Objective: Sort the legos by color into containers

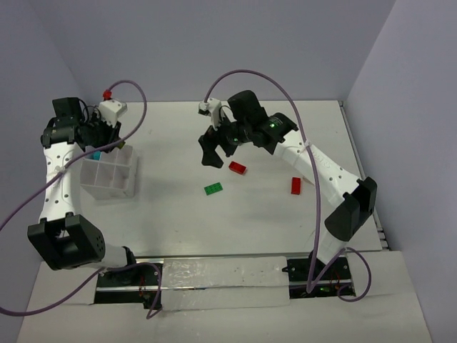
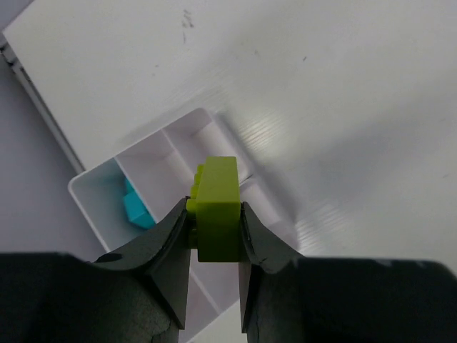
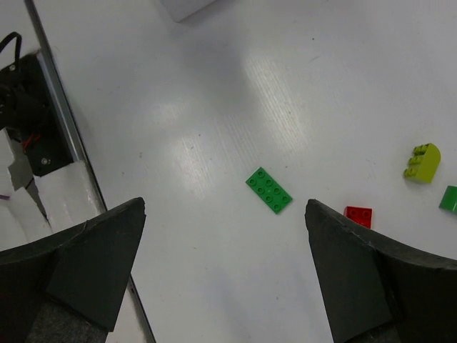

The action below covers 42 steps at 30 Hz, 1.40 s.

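The left gripper pinches a yellow-green studded plastic brick above the translucent white six-compartment plastic box at the overhead view's left. A turquoise brick lies in a corner compartment. At centre, the right gripper hangs spread wide over a flat green plate on the white table.

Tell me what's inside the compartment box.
One blue brick sits in a corner compartment of the box. The left gripper and its yellow-green brick cover several other compartments.
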Tool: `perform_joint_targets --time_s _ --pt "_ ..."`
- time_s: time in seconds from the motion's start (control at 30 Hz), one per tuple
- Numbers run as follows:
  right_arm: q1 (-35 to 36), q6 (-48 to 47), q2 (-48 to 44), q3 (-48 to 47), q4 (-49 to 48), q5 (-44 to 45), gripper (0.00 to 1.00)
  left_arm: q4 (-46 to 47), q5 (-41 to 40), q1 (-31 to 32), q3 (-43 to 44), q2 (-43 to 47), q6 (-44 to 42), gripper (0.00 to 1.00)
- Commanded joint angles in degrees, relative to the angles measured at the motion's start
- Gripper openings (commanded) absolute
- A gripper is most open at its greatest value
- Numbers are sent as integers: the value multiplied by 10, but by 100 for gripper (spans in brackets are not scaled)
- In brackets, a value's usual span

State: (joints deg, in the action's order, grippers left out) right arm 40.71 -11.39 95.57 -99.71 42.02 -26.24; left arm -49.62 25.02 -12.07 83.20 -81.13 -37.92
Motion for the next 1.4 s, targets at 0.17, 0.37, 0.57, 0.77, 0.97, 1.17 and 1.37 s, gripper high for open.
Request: perform_joint_targets --time_s 0.17,0.37,0.57,0.77,0.97,1.17,1.37 --pt "0 7 -24 21 -6 -34 100 -39 -27 -19 22 -13 -362 1" --pt "0 7 -20 22 -5 -34 100 -177 -14 -31 94 -85 -524 3" --pt "0 7 -19 27 -6 -31 100 -229 1 -38 143 -144 -585 6" --pt "-2 5 -18 30 -5 -31 100 -214 -11 -38 135 -169 -602 8" --pt "-4 4 -13 29 -2 -33 100 -220 -18 -39 154 -204 -610 11" --pt "-6 1 -11 31 0 -34 100 -242 -38 -39 203 -252 -610 22" --pt "-7 0 -8 29 2 -31 100 -233 -59 -40 192 -260 -620 23"
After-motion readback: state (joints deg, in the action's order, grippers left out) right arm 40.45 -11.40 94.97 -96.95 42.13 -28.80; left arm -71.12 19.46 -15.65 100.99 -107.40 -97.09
